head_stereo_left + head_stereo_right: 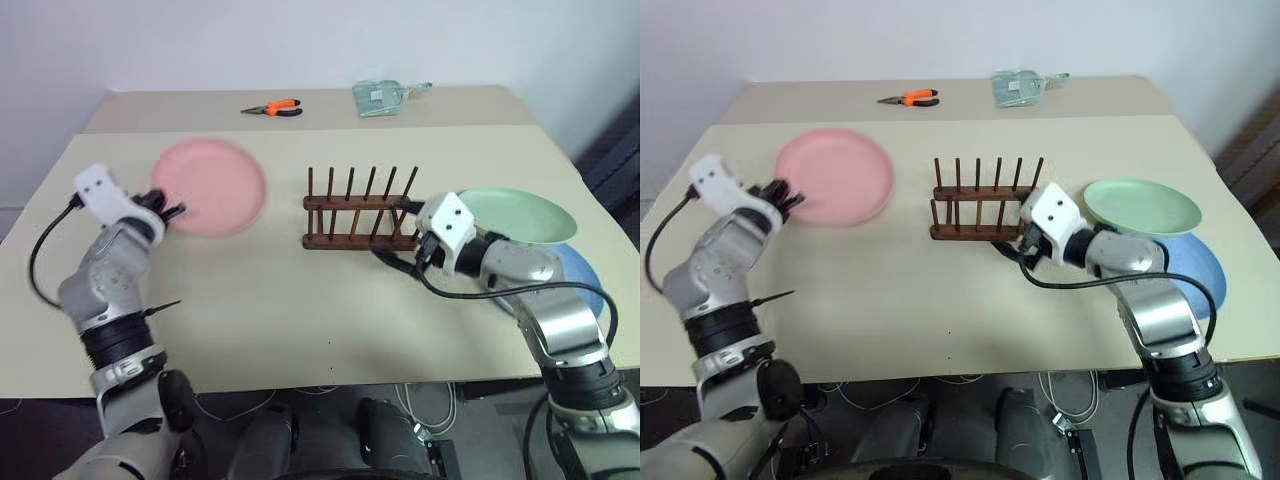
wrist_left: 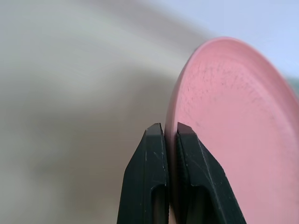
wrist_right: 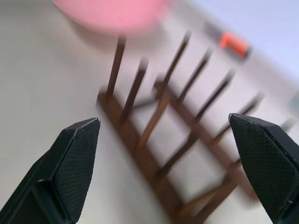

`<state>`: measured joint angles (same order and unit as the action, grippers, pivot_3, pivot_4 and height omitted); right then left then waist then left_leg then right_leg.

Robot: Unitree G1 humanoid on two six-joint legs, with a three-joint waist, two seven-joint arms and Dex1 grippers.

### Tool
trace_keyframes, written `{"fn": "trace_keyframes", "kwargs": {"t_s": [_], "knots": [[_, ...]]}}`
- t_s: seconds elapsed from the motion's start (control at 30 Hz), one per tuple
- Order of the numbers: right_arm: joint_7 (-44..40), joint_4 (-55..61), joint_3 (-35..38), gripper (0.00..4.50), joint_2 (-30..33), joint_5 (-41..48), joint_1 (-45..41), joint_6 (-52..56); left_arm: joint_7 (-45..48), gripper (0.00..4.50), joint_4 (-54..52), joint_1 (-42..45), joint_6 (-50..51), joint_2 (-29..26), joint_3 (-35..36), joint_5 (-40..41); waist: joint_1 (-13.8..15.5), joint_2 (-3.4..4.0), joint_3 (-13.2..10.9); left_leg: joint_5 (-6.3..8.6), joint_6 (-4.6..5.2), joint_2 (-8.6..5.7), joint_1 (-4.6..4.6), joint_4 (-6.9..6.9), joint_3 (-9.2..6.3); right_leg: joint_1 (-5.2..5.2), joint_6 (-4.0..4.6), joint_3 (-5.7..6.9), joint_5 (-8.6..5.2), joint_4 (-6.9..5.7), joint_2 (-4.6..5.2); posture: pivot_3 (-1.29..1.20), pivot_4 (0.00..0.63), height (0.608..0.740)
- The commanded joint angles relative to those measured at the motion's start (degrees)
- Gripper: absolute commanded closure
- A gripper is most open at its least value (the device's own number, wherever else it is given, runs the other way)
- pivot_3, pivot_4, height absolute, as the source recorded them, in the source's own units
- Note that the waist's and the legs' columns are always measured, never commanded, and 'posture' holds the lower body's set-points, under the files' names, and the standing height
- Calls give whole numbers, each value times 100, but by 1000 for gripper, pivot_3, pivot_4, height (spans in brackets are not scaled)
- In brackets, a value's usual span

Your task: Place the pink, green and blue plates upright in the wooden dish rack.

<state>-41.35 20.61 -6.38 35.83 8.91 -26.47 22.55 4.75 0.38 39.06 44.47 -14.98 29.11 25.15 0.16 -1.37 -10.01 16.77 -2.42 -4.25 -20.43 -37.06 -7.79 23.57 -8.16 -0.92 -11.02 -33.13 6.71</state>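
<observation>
Wooden dish rack [image 1: 361, 211] — one, dark brown, at mid-table, its two rails each carrying a row of thin upright pegs; nothing stands between the pegs.

Plates — three. Pink plate [image 1: 211, 186]: left of the rack and well apart from it, lifted and tilted, its near-left rim pinched by the left gripper [image 2: 170, 131]. Green plate [image 1: 515, 214]: right of the rack, lying flat on top of the blue plate [image 1: 580, 272], which shows as a crescent at its near-right side.

Other items on the tan table [image 1: 300, 310], far side: one pair of orange-handled pliers [image 1: 273, 108] and one pale green packet [image 1: 382, 97].

Left arm: reaches forward from the near-left, gripper about level, fingers [image 2: 150, 154] pressed together on the pink plate's edge.

Right arm: extends from the near-right, its gripper [image 3: 163, 135] pointing left toward the rack's right end — fingers spread wide, holding nothing, just beside the rack.
</observation>
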Motion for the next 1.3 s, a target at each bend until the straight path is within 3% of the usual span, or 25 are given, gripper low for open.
{"fn": "trace_keyframes", "kwargs": {"t_s": [0.03, 0.17, 0.33, 0.43, 0.63, 0.67, 0.7, 0.87, 0.9, 1.03, 1.17, 1.3], "knots": [[69, 79, -628, 0, -224, -686, -787, -615, 120, 4421, -589, 522, -49, 121, -596, 202, -58, -1, -1, -1, -1, 0, -2, 1, 1, 3, 1, 0, 1, 0, 0, 0, 150, 740], [86, -729, -1198, 0, -225, -1571, -1464, -1297, -20, 4421, -750, 852, 158, 365, -873, 383, -95, -1, -1, -10, -16, -1, 1, 2, 2, 1, 16, -3, 10, 1, 0, 0, 150, 740], [339, -1651, -1488, 0, -253, -2378, -1691, -2086, -35, 4421, -1057, 934, 384, 483, -1102, 587, -93, -2, -2, -9, -13, -1, 0, 2, 1, 3, 18, -4, 11, 0, -2, 0, 150, 740], [471, -1925, -1478, 807, -266, -2644, -1710, -2333, -125, 4500, -1201, 921, 568, 511, -1080, 725, -90, -2, -2, -11, -17, -2, -2, 2, 1, 4, 19, -5, 12, 0, -2, 0, 150, 740], [841, -2122, -1368, 3794, -270, -3119, -1669, -2601, -113, 4500, -1345, 860, 763, 591, -848, 1187, -94, -2, -2, -11, -16, -1, 0, 3, 0, 3, 19, -5, 12, 0, -3, 0, 150, 740], [905, -2113, -1329, 4373, -263, -3185, -1657, -2626, -126, 3748, -1322, 890, 713, 659, -682, 1355, -93, -2, -3, -11, -16, -1, 0, 3, 0, 4, 19, -5, 12, 0, -4, 0, 150, 740], [941, -2113, -1300, 4500, -264, -3232, -1650, -2651, -143, 3446, -1306, 911, 678, 701, -573, 1476, -91, -2, -3, -11, -17, -1, -1, 3, 0, 3, 19, -5, 12, 0, -3, 0, 150, 740], [1054, -1814, -724, 4500, -118, -3062, -1450, -2554, -550, 849, -722, 1203, 80, 415, 26, 1413, -77, -11, -9, -14, -22, -2, -1, 2, -2, 3, 21, -5, 12, 0, -4, 0, 150, 740], [1018, -1680, -494, 4500, -131, -2830, -1345, -2465, -486, 370, -628, 1164, -35, 247, 2, 1296, -76, -12, -9, -14, -22, -2, -1, 2, -3, 3, 21, -5, 12, 0, -5, 0, 150, 740], [471, -721, 669, 4500, -466, -902, -784, -1128, 430, 370, -656, 505, -528, -669, -1057, 433, -85, -10, -8, -14, -22, -1, 2, 9, 0, 2, 22, -9, 12, 2, -6, 0, 150, 740], [233, 505, 1989, 4500, -642, 1994, -281, 1168, 2232, 370, -1480, -637, -480, -1216, -1935, 931, -68, -6, -11, 0, 3, 2, 0, 10, -5, -5, 25, -10, 12, 5, -4, 0, 150, 740], [615, 815, 2576, 4500, -592, 3393, -191, 2365, 3649, 370, -2240, -1577, -491, -1804, -2644, 1179, -93, -3, -21, 6, 13, 6, -6, 6, -11, 4, 49, -15, 5, 7, -1, 0, 150, 740]]}}
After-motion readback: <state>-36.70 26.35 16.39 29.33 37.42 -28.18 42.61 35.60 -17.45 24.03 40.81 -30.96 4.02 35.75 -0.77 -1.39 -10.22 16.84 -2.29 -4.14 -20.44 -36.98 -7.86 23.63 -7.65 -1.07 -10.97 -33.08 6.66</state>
